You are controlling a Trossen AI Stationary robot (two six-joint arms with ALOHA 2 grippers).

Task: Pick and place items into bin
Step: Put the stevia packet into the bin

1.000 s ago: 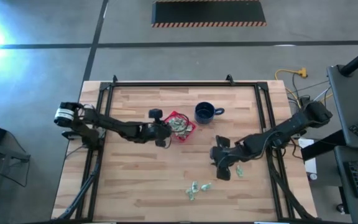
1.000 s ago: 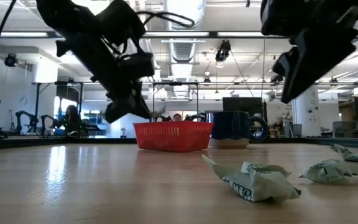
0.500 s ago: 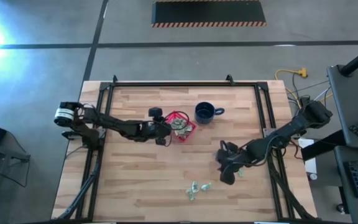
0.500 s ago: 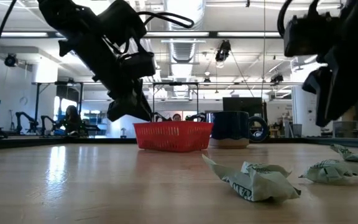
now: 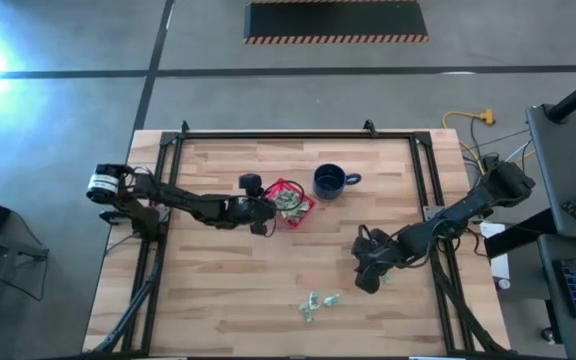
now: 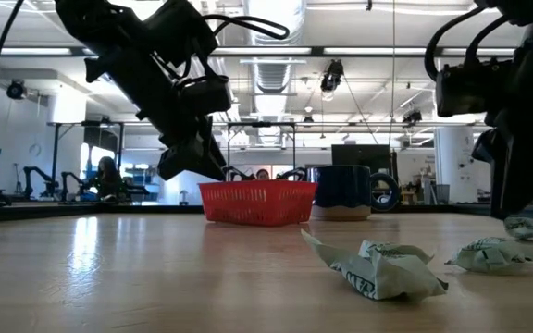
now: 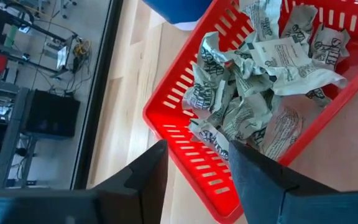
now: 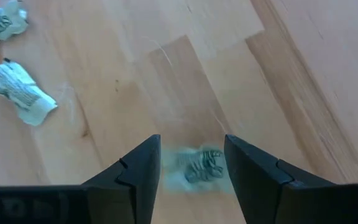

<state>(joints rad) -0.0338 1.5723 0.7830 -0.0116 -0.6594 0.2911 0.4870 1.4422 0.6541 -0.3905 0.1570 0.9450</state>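
Observation:
The bin is a small red slotted basket, and it holds a heap of crinkled green-and-white items. My left gripper hangs open just above the bin's left wall with nothing between its fingers. More items lie loose on the wood near the front edge. My right gripper is open and points down at the table. Its fingers stand on either side of one item that lies flat on the table. I cannot tell whether they touch it.
A dark blue mug stands just right of the bin. Two more loose items lie on the wood beyond my right gripper. Black frame rails run along the table's edges.
My right gripper has come down toward the table, moving a little toward the near and right edges, and now stands over the loose item at the right. My left arm has stayed over the bin.

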